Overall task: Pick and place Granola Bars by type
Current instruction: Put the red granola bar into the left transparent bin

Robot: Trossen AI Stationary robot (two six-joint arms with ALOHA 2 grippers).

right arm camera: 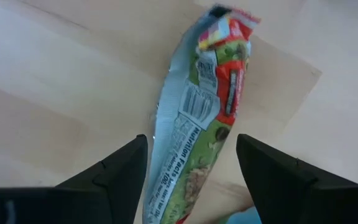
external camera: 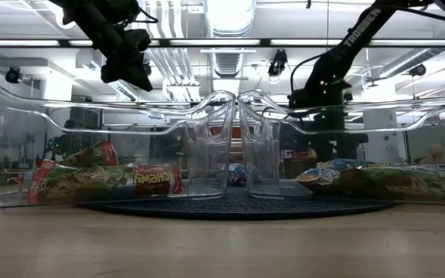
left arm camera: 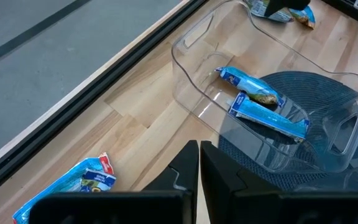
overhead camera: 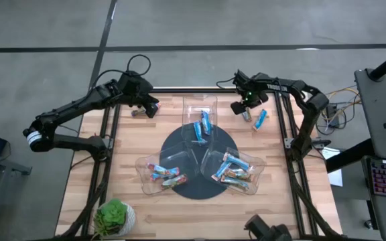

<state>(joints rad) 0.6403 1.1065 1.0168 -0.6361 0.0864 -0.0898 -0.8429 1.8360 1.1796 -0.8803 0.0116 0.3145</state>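
My right gripper [right arm camera: 191, 171] stands open above the far right of the table, pointing down. Its fingers stand on either side of a granola bar [right arm camera: 201, 118] in a green, red and silver wrapper, which lies flat on the wood. A blue bar [overhead camera: 261, 119] lies just to that bar's right. My left gripper [left arm camera: 199, 168] is shut and empty, raised over the far left; a blue bar [left arm camera: 67, 186] lies on the wood below it. Three clear trays hold bars: the far tray [overhead camera: 210, 107], the near-left tray [overhead camera: 143, 167] and the near-right tray [overhead camera: 256, 164].
A dark round mat [overhead camera: 186, 150] lies under the trays at the table's middle. A potted green plant [overhead camera: 114, 215] stands at the near left corner. Black frame rails [overhead camera: 106, 167] run along the table's sides. Bare wood shows along the near edge.
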